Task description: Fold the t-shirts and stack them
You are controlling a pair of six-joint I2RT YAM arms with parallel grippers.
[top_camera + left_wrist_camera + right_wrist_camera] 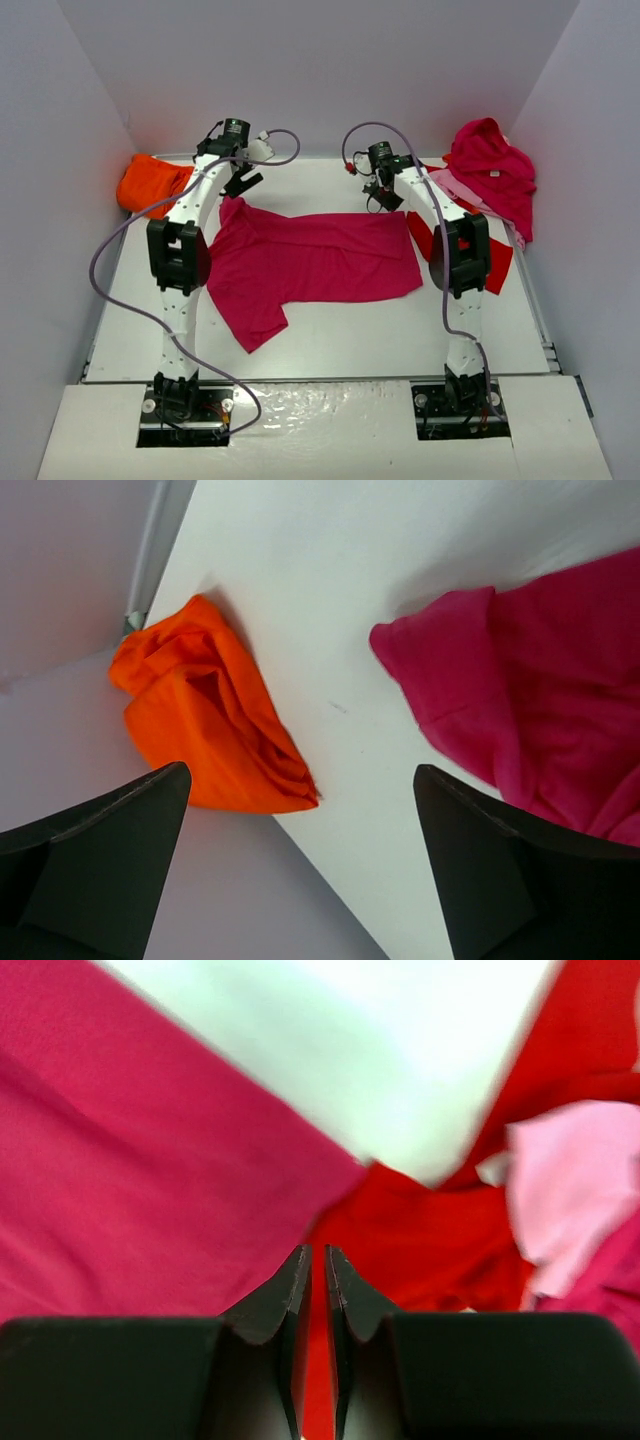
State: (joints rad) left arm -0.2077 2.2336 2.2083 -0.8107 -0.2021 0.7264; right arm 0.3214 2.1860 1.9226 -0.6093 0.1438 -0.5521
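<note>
The magenta t-shirt (pixel 320 260) lies spread across the middle of the desk (pixel 330 340), mostly flat, with 1 sleeve splayed toward the near left and its upper left corner bunched just below my left arm. My left pincer (pixel 300 775) hangs over the far left of the desk with its 2 fingers wide apart and nothing between them. From its wrist view I see the crumpled orange t-shirt (pixel 215 720) against the wall on 1 side and the rumpled magenta corner on the other.

My right pincer (pixel 318 1252) is closed down to a thin slit, and I see no cloth caught in it. It hovers over the spot where the magenta hem meets a red t-shirt (pixel 430 1240). A heap of crimson and pink garments (pixel 492 170) waits in the far right corner.

This is thin, limp jersey: light, no stiffness, prone to dragging and wrinkling rather than sliding cleanly. I judge the best holds are the 2 far corners, shoulder on the left and hem on the right, each pinched through a single layer at the edge. On the right I must keep clear of the red fabric beside it.
</note>
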